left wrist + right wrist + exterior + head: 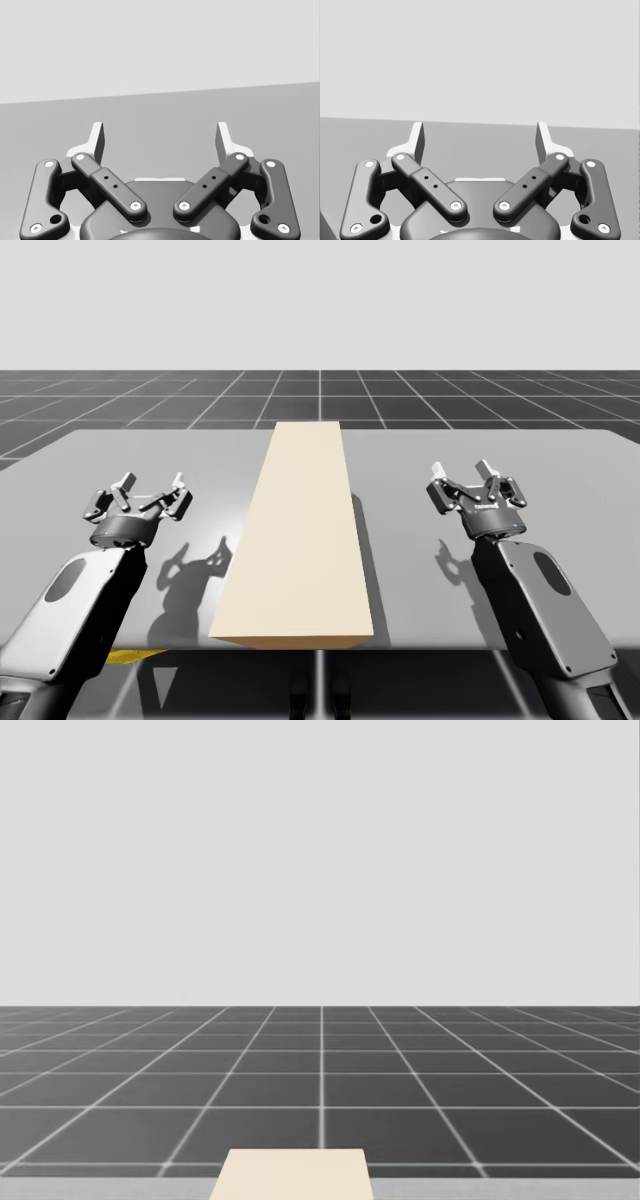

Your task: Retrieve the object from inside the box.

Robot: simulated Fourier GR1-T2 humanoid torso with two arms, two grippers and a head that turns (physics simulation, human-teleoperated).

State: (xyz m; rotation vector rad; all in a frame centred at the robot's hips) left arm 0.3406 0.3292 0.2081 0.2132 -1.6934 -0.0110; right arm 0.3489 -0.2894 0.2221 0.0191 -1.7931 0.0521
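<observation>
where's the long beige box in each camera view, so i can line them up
high view: the beige box lies lengthwise mid-table, between left gripper and right gripper.
head view: its far end sits at the bottom edge, centre.
left wrist view: open fingers, grey table ahead.
right wrist view: likewise open fingers, grey table ahead.
shared landmark: the grey table top.

Bright, even light. Soft dark shadows on tabletop (560,470): from left gripper (152,485) toward 4 o'clock, from right gripper (465,478) toward 7 o'clock, thin strip at box (300,530) 3 o'clock. Faint pale glare patch at its 9 o'clock.
</observation>
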